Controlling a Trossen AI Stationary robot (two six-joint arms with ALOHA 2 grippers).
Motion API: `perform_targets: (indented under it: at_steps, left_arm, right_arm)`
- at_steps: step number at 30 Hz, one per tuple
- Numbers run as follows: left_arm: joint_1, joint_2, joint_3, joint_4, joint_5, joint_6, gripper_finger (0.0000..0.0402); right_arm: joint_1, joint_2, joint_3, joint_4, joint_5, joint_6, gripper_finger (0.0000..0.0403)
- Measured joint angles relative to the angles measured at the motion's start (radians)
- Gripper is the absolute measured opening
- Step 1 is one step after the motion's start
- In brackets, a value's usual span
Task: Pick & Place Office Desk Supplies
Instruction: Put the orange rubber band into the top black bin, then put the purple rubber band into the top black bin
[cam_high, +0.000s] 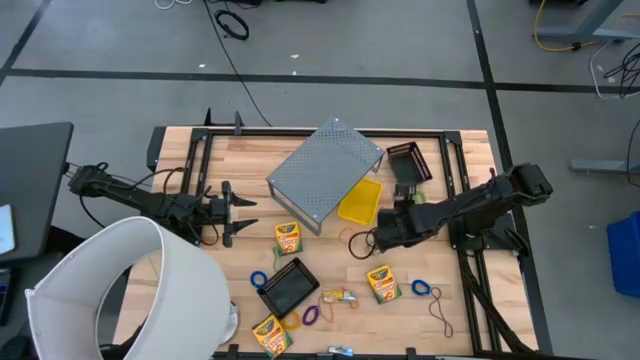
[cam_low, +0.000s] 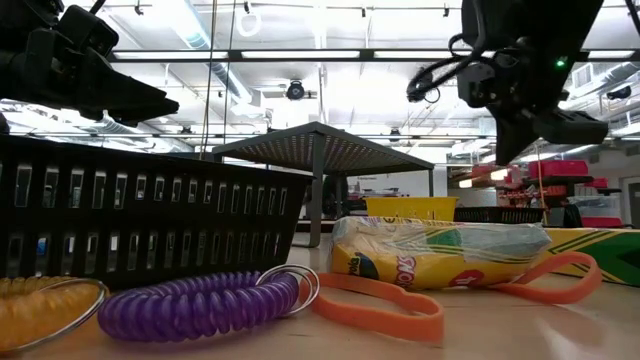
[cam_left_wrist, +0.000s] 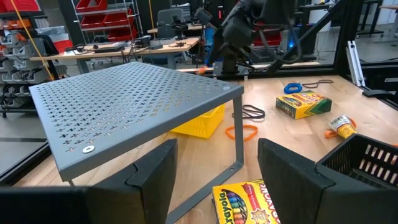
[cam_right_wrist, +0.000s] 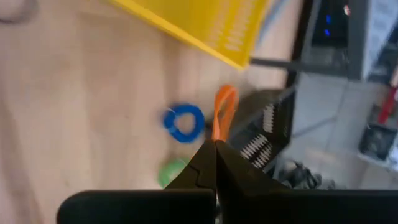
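My right gripper (cam_high: 373, 240) hangs right of the table's middle, tipped down and shut on a thin orange elastic loop (cam_right_wrist: 223, 115). My left gripper (cam_high: 232, 213) waits open and level at the left, facing the grey perforated shelf (cam_high: 325, 170); nothing is between its fingers (cam_left_wrist: 214, 168). Crayon boxes (cam_high: 288, 238) (cam_high: 383, 283) (cam_high: 268, 333) lie flat on the wood. Blue loops (cam_high: 259, 279) (cam_high: 421, 288) and a multicoloured packet (cam_high: 338, 296) lie nearby. Another orange loop (cam_left_wrist: 241, 132) lies flat on the table. My right gripper pinches one end of the orange loop (cam_right_wrist: 216, 139) between its two fingertips, coming slanting down from above. The rest of the loop sticks out past the fingertips, seen almost edge-on, and looks clear of the wood.
A yellow tray (cam_high: 360, 200) sits partly under the grey shelf. A black basket (cam_high: 408, 160) stands at the far right and a small black tray (cam_high: 290, 287) near the middle. A big white cylinder (cam_high: 130, 290) fills the near left corner. A dark loop (cam_high: 438, 303) lies near right.
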Motion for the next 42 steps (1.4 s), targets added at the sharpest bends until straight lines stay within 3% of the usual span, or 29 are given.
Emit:
perform_targets:
  at_steps: [10, 19, 29, 34, 42]
  left_arm:
    - [0.0, 0.0, 0.0, 0.0, 0.0, 0.0, 0.0227]
    - [0.0, 0.0, 0.0, 0.0, 0.0, 0.0, 0.0227]
    - [0.0, 0.0, 0.0, 0.0, 0.003, -0.001, 0.0227]
    - [0.0, 0.0, 0.0, 0.0, 0.004, -0.009, 0.0227]
    - [0.0, 0.0, 0.0, 0.0, 0.004, -0.009, 0.0227]
  right_arm:
    - [-0.158, 0.0, -0.017, -0.061, 0.09, -0.01, 0.0]
    - [-0.365, -0.001, -0.084, 0.096, 0.097, -0.177, 0.0]
    - [-0.572, -0.001, -0.094, 0.227, -0.037, -0.356, 0.0006]
    - [-0.604, -0.001, -0.094, 0.239, -0.091, -0.361, 0.005]
    - [-0.585, -0.001, -0.094, 0.247, -0.067, -0.361, 0.0173]
